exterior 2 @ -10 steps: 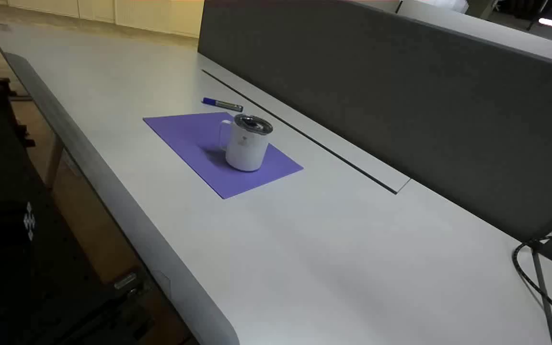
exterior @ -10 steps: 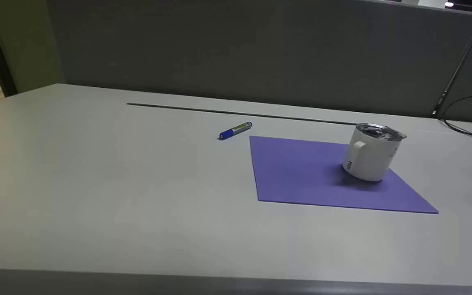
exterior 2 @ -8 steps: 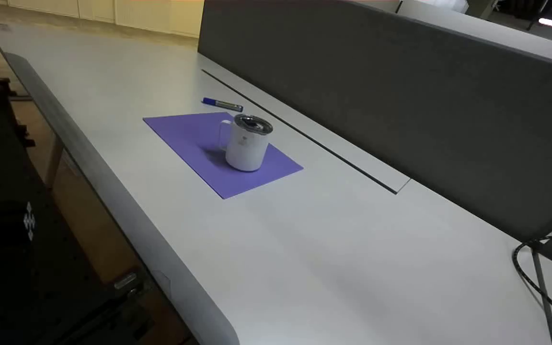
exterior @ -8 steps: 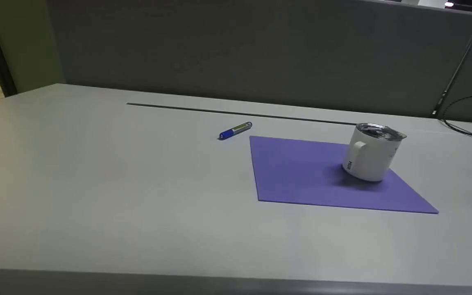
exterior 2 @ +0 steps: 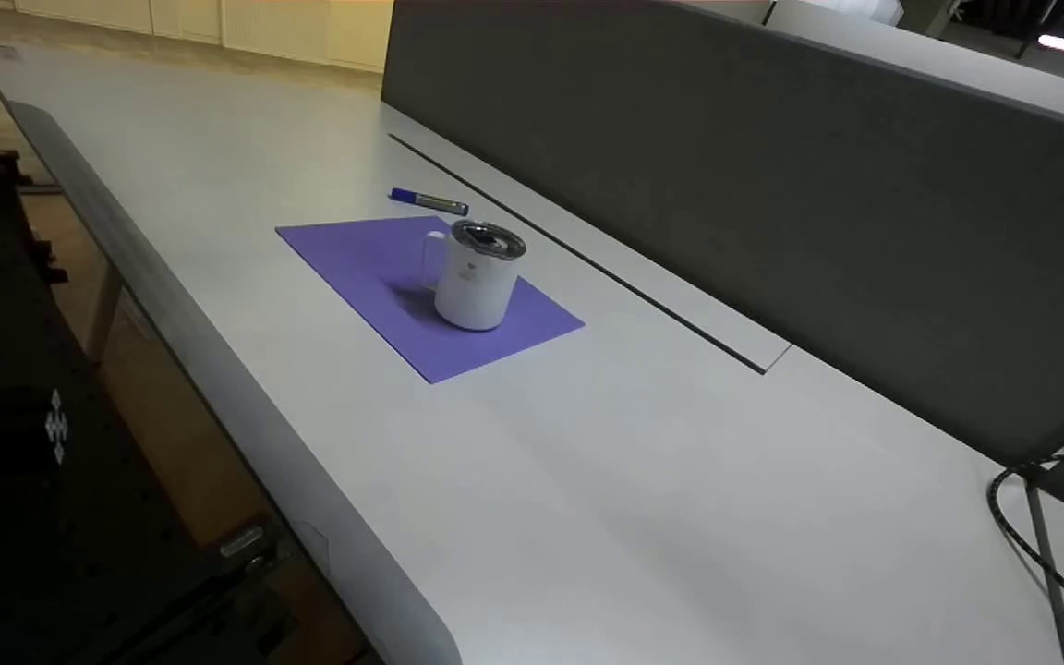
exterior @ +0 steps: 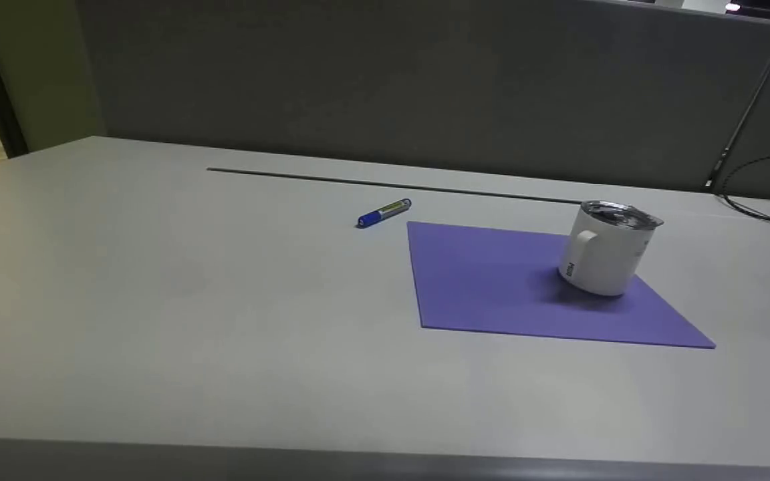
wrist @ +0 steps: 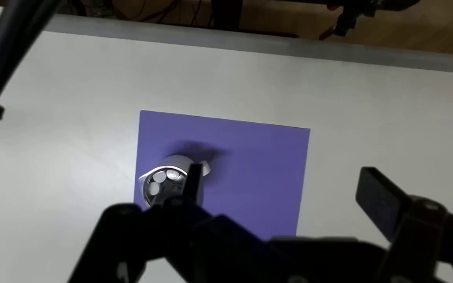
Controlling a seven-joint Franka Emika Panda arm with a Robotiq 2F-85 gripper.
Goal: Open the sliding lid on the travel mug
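Jaws are gaping wide apart in the wrist view, one finger [wrist: 193,182] partly hiding the sliding lid [wrist: 159,188], which is capping the travel mug [wrist: 177,160] sitting upright at nine o'clock on the purple mat [wrist: 250,177]. In an exterior view, a blue marker [exterior: 385,213] is lying on the desk [exterior: 224,300] at ten o'clock from the mat, and a dark partition [exterior: 425,80] is standing at twelve.

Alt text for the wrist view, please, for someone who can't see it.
A white travel mug with its round lid on stands toward the left side of a purple sheet on a pale tabletop. Dark jaws stand wide open in the lower half, one hiding part of the mug; whether the lid is slid open cannot be made out.
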